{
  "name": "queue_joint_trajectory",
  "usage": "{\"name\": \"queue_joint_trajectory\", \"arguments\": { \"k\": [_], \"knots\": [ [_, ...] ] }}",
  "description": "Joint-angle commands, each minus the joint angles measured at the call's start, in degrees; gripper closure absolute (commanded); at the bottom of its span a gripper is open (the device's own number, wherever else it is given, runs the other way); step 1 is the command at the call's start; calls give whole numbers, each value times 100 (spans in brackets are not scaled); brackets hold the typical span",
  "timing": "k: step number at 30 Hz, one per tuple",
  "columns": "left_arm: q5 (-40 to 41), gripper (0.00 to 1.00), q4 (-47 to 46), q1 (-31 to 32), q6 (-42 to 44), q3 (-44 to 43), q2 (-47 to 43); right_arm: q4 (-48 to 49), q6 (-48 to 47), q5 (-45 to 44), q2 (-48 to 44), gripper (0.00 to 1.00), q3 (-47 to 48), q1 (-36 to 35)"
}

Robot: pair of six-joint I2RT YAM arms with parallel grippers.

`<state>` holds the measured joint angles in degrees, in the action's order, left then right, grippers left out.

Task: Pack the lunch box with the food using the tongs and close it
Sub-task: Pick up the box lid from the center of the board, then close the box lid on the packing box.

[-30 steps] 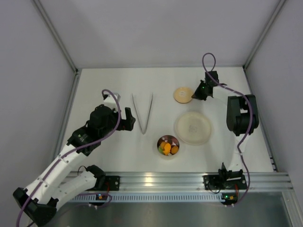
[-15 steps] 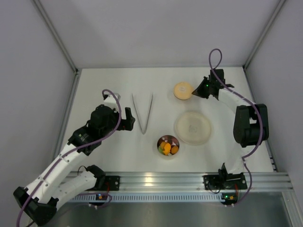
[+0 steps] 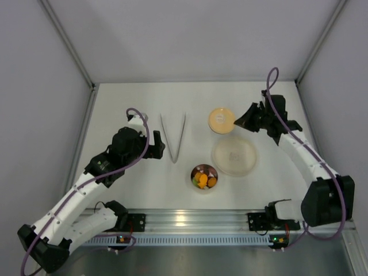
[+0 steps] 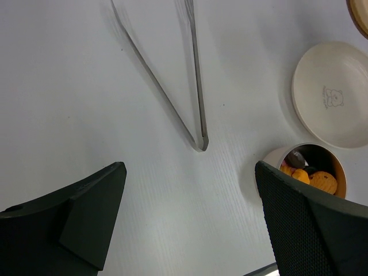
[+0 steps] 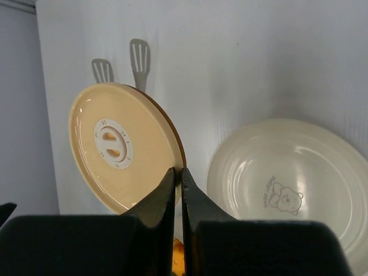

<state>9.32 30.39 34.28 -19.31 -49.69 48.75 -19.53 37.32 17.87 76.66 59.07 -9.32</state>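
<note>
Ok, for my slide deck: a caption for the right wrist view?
Right hand pinches the tan lid by its rim, beside the cream plate.

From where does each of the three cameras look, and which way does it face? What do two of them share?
Top: fixed above and behind the robot, facing down on the table; the left arm, the right arm and their bases show.
Left wrist: on the left arm, facing down at the tongs and the lunch box; the open left tool frames the view.
Right wrist: on the right arm, facing along the right tool, shut on the edge of the lid.
Shared: both wrist views show the plate.
</note>
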Motion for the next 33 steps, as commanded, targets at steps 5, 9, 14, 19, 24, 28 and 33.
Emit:
{"name": "queue_joint_trajectory", "arguments": {
  "k": [5,9,14,19,24,28,33],
  "knots": [
    [-264,1,-236,-1,15,-5,12,-1201,-296,86,-1381,100,-465,-649],
    [-325,1,-244,8,15,12,-32,-1483,-147,-90,-1908,100,-782,-1324],
    [-405,1,-279,0,24,12,-6,-1773,65,-459,-2260,100,-1099,-2045],
    [-449,1,-306,0,24,3,20,-1660,354,-669,-2296,100,-1424,-2591],
    [-466,1,-280,0,24,12,12,-1335,504,-688,-2121,100,-1670,-2812],
    [-475,1,-297,8,24,12,20,-1106,539,-723,-1954,100,-1854,-2865],
    [-484,1,-280,0,24,21,29,-781,601,-671,-1664,100,-1925,-2926]
  ]
}}
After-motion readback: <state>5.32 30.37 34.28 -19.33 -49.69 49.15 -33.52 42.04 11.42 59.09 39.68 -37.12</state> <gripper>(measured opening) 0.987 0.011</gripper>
